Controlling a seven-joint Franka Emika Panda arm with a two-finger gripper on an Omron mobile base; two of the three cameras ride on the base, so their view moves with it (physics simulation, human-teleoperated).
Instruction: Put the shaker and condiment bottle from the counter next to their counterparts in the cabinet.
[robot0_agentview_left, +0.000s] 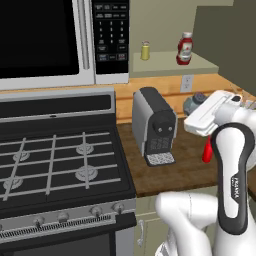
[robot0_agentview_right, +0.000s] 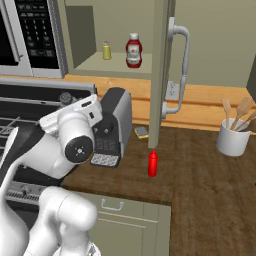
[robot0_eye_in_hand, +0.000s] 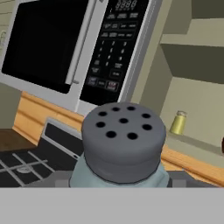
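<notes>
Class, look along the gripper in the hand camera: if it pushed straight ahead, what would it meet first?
The shaker held in the gripper leads. Beyond it, probably the microwave's keypad side or the cabinet edge beside it; depth is unclear.

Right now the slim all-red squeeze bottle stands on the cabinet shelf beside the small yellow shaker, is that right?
No. The slim all-red squeeze bottle stands on the brown wood-plank counter, as the right base view shows. Beside the small yellow shaker on the cabinet shelf is the wide red bottle with white cap.
</notes>
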